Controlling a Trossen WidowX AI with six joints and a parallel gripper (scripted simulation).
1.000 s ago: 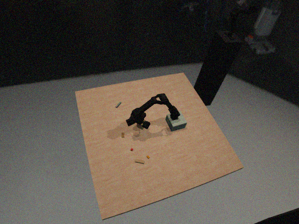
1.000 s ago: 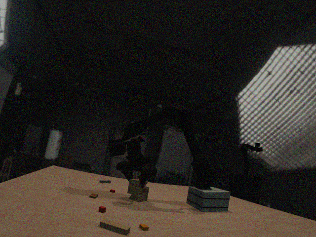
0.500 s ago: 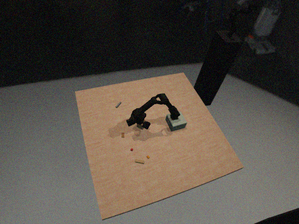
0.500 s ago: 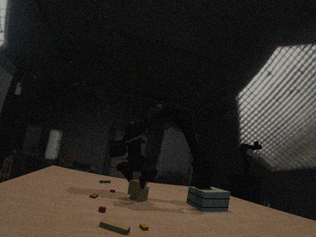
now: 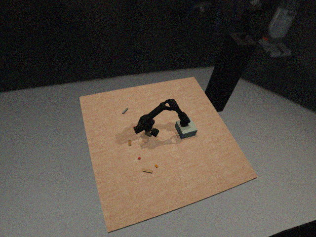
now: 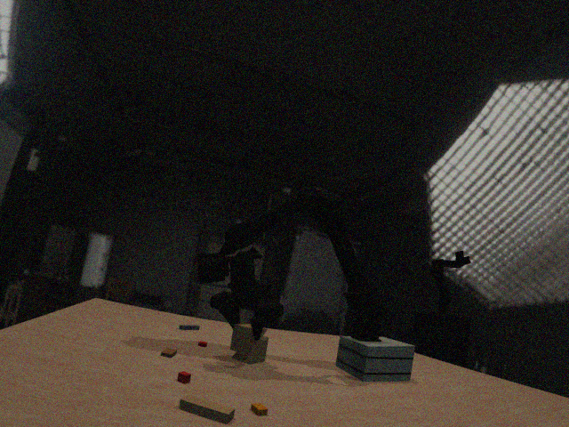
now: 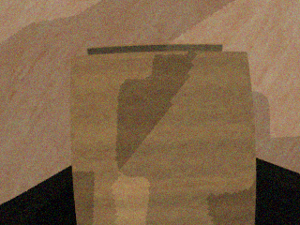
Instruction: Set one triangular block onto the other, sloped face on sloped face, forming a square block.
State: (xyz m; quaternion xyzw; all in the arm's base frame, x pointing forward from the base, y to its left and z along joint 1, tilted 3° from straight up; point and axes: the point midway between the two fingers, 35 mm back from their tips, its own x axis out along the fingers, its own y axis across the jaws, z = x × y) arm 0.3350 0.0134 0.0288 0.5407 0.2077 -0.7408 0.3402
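My gripper (image 6: 246, 332) (image 7: 161, 168) is shut on one wooden triangular block (image 6: 240, 334) (image 7: 206, 122), pointing down, with a finger on each side. The lower triangular block (image 6: 258, 352) stands on the table under it, sloped side facing left in the exterior view. The held block is over that slope, very close to or on it; contact cannot be told. In the wrist view a thin dark strip of the lower block (image 7: 155, 49) shows beyond the held block's far edge. The rest of it is hidden. In the top view the arm mostly hides both blocks.
Near the blocks lie a brown piece (image 5: 130, 142) (image 6: 168, 352), a red cube (image 5: 139, 158) (image 6: 183, 377), an orange piece (image 5: 156, 166) (image 6: 259, 408), a tan bar (image 5: 147, 170) (image 6: 206, 408), a second red piece (image 6: 202, 343) and a grey bar (image 5: 125, 110) (image 6: 188, 326). The arm stands on a grey-blue base (image 5: 188, 133) (image 6: 381, 363).
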